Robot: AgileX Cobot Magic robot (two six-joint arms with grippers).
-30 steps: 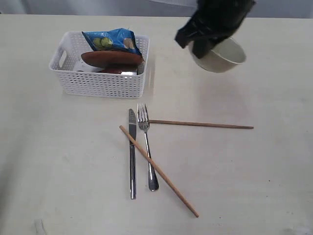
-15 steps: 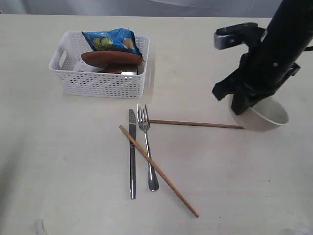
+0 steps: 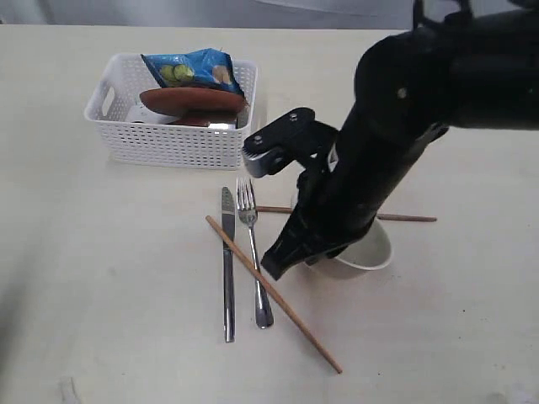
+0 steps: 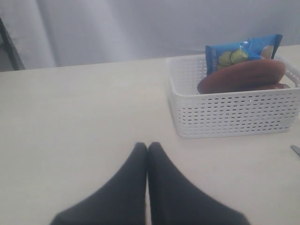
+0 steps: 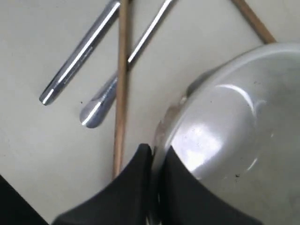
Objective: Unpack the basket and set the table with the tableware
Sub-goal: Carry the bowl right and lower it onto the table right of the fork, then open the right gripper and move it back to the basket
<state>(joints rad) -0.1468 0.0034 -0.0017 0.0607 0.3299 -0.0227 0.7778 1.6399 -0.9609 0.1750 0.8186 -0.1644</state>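
Right jaws, clamped on the bowl (image 3: pixel 372 251), have brought it near the fork (image 3: pixel 250 236).

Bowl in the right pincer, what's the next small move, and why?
Probably set the bowl down on the table beside the fork, then open: the right pincer is shut on its rim, and the bowl is already low beside the cutlery.

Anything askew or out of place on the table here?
Yes. The chopsticks are unpaired: one chopstick lies diagonally across the knife and fork; the other chopstick runs sideways from the fork's tines past the bowl. A blue snack packet sits in the basket.
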